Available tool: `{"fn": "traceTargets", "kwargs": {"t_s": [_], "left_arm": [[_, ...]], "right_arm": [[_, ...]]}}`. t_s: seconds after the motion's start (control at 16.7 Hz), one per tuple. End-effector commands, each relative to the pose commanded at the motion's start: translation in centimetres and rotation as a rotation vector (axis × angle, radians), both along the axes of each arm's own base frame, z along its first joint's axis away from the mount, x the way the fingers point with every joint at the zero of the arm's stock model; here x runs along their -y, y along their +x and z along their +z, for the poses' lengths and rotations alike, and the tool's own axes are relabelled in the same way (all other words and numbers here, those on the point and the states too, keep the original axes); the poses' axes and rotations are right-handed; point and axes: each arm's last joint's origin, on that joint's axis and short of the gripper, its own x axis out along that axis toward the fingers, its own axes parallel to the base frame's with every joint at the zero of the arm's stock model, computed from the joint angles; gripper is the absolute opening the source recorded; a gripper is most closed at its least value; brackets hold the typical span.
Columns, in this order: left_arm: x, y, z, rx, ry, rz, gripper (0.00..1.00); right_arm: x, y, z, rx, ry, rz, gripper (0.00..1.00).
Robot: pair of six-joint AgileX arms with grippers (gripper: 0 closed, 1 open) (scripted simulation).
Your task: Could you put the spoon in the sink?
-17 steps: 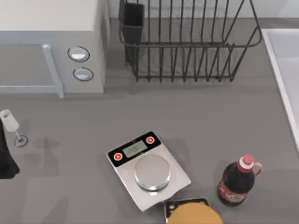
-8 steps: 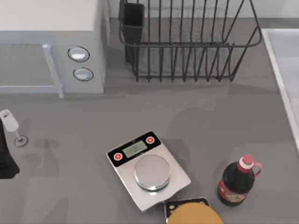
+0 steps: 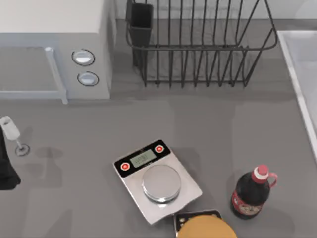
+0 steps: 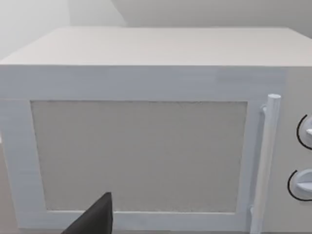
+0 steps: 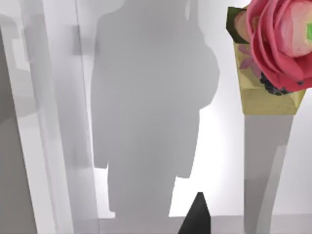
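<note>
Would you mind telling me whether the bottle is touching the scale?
Apart. The top view shows bare grey counter between the bottle and the scale.

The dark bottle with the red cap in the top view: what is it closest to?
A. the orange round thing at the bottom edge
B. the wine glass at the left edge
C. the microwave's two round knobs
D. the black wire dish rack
A: the bottle stands at the lower right of the counter, just beside the orange round thing, well apart from the dish rack, the microwave and the wine glass.
</note>
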Motion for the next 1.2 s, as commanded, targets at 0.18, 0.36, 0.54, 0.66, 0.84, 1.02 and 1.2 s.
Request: {"fn": "traceTargets", "kwargs": {"t_s": [0.18,0.36,0.54,0.66,0.84,1.02,1.2], "left_arm": [[0.0,0.0,0.0,0.000,0.000,0.000,1.00],[0.0,0.0,0.0,0.000,0.000,0.000,1.00],[0.0,0.0,0.0,0.000,0.000,0.000,1.00],[0.0,0.0,0.0,0.000,0.000,0.000,1.00],[0.0,0.0,0.0,0.000,0.000,0.000,1.00],[0.0,0.0,0.0,0.000,0.000,0.000,1.00],[0.0,0.0,0.0,0.000,0.000,0.000,1.00]], "right_arm": [[-1.3,1.1,-1.4,0.010,-0.004,-0.002,0.00],[-1.7,1.4,-1.8,0.014,-0.006,-0.002,0.00],[-1.7,1.4,-1.8,0.014,-0.006,-0.002,0.00],[-1.5,1.4,-1.8,0.014,-0.004,-0.009,0.00],[-1.5,1.7,-2.2,0.027,-0.006,-0.008,0.00],[-1.6,1.8,-3.8,0.011,-0.004,-0.004,0.00],[-1.6,1.6,-5.7,-0.006,-0.003,-0.003,0.00]]}}
